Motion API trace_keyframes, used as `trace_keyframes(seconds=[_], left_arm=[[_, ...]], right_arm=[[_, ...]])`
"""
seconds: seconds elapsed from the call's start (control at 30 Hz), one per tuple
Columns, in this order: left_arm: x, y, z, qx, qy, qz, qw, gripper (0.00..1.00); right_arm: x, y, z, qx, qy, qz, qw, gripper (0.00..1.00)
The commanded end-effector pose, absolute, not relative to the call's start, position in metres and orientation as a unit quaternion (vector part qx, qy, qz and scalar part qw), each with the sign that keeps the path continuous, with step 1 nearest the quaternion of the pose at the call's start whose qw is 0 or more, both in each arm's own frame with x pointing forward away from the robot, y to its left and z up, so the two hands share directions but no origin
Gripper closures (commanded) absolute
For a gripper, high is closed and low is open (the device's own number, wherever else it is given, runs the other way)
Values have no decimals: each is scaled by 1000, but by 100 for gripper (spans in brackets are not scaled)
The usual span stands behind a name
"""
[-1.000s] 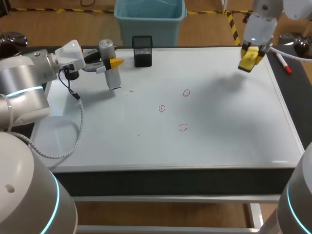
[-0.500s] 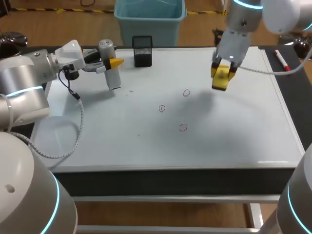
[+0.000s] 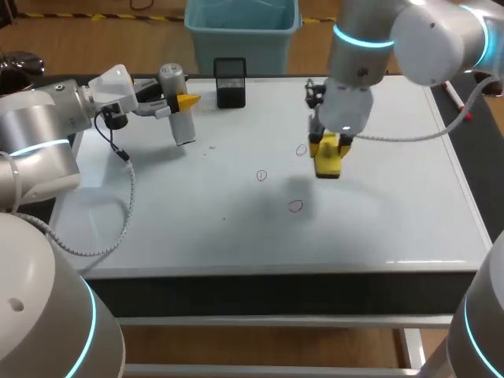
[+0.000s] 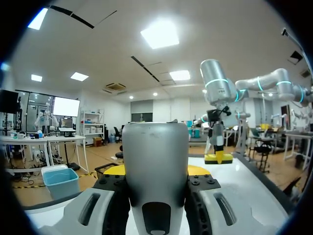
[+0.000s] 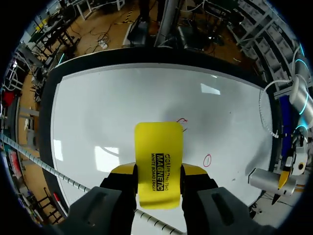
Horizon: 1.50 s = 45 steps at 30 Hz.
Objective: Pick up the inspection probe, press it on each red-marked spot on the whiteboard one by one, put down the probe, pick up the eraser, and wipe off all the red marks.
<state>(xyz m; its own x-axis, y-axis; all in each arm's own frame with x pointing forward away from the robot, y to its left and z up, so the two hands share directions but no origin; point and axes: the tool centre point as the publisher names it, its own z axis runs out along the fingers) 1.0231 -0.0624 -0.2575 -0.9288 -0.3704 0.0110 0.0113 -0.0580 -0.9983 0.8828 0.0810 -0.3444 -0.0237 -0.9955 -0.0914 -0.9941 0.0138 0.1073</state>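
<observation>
Right jaws grip the eraser (image 3: 327, 161) just beside the nearest red mark (image 3: 302, 150), which lies to its left; left jaws hold the probe (image 3: 183, 126), well apart.

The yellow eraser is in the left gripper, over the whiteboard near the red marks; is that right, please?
Not quite: the right gripper holds the yellow eraser, as the right wrist view shows; it is over the whiteboard near the red marks.
</observation>
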Motion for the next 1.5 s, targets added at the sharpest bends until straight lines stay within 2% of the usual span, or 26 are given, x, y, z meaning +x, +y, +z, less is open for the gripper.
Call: trace_keyframes(seconds=[0.03, 0.93, 1.5], left_arm=[[1022, -63, -256, -134, 673, -714, 135, 100], [1022, -63, -256, -134, 673, -714, 135, 100], [1022, -63, -256, -134, 673, -714, 135, 100]], right_arm=[[880, 107, -352, 707, -705, -55, 5, 100], [899, 196, -402, 731, -676, -74, 58, 100], [909, 216, -421, 742, -663, -66, 74, 100]])
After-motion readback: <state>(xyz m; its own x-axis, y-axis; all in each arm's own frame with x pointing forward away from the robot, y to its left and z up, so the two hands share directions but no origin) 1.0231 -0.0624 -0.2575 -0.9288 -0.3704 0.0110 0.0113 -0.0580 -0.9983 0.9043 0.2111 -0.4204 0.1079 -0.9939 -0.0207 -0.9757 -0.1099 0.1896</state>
